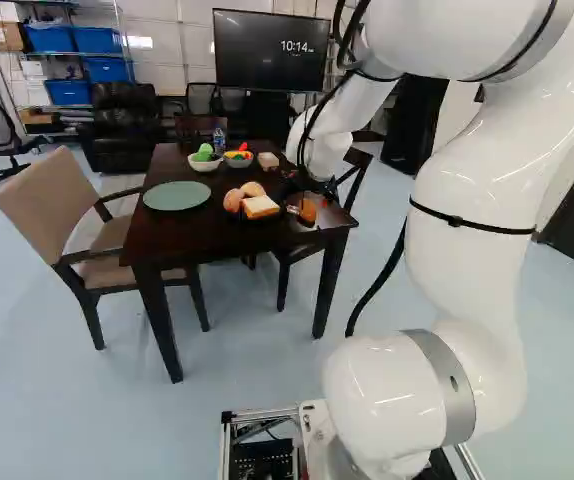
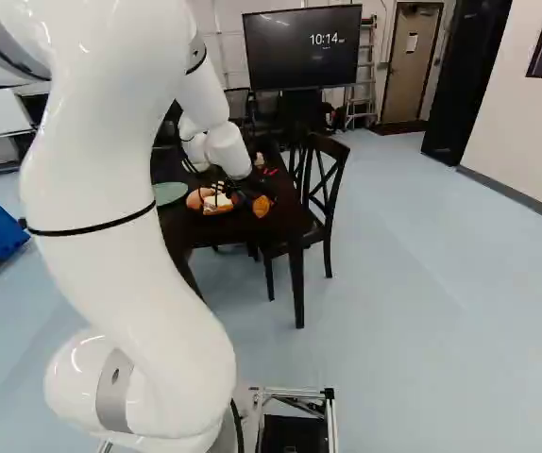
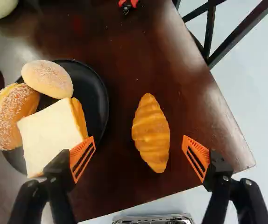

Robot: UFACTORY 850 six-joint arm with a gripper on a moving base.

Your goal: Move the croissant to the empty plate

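Black gripper (image 1: 310, 204) above table; orange-padded fingers (image 3: 83, 158) wide apart, holding nothing. Golden-brown, ridged croissant (image 3: 151, 133) between and slightly ahead of them, on the dark brown wooden table (image 3: 124, 60). Just beside it, a round black plate (image 3: 100, 93) with two sugar-dusted rolls (image 3: 47, 78) and white sliced bread (image 3: 52, 133), lying between croissant and round pale-green plate (image 1: 176, 195). Two filled bowls (image 1: 205, 163) beyond.
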